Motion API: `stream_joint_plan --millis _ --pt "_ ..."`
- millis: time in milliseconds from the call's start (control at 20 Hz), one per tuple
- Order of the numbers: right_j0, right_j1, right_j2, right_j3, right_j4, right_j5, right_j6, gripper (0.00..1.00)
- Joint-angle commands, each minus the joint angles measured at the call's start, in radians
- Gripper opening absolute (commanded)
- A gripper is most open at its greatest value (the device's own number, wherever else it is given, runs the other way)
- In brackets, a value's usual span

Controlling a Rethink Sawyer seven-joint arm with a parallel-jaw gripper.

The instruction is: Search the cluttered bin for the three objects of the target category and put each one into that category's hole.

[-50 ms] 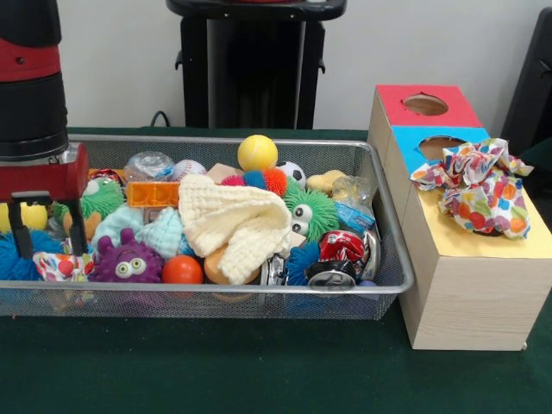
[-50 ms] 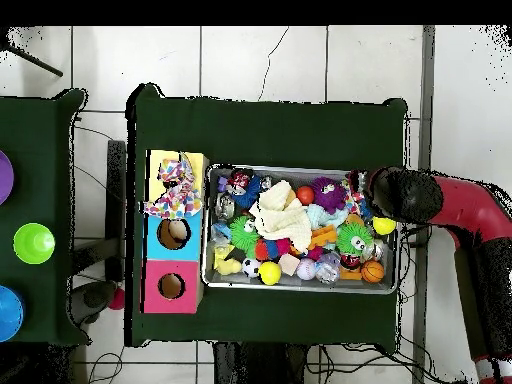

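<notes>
Jaws spread, fingers pointing straight down at the near-left corner of the wire bin point(image 1: 392, 274) in the front view. Nothing is pinched that I can see. They straddle a spotted cloth scrap point(image 1: 57, 266) lying against the near wall, directly below and between the fingers. I read that as the current pick. It's bunched, so I can't call a long axis. A straight drop looks enough, no lateral shift.

Watch the neighbours. The purple fuzzy toy point(image 1: 127, 261) sits just beside the right-hand finger and blue spiky stuff point(image 1: 15, 259) touches the other one. Either could snag.

Along the near wall you also have an orange ball point(image 1: 182, 270) and crushed cans point(image 1: 341, 259).

Mid-bin, a cream knit cloth point(image 1: 235, 226) is draped over the pile, with a pale blue cloth point(image 1: 160, 231) just beside it. My guess is cloth is the target category, so those are your other candidates. Both are toward the box from the jaws.

The wooden box point(image 1: 470, 293) stands on the worktop point(image 1: 216, 371) touching the bin's opposite end. A matching spotted cloth point(image 1: 474, 185) is heaped on its yellow section, covering any hole there. I can't tell whether it has gone in. The blue hole point(image 1: 438, 145) and red hole point(image 1: 425, 104) further back are open.

The carry runs the bin's full length. Overhead agrees, with the arm point(image 2: 440, 200) at one end and the box at the other.

At the far wall are a yellow ball point(image 1: 257, 153) and a baseball point(image 1: 189, 168), irrelevant.
</notes>
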Motion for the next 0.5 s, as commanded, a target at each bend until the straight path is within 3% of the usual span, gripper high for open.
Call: stream_joint_plan --millis 50,500 --pt "0.013 0.041 -0.036 0.085 -0.043 -0.066 -0.04 1.0" --pt "0.009 0.095 -0.061 0.084 -0.051 -0.066 -0.058 1.0"
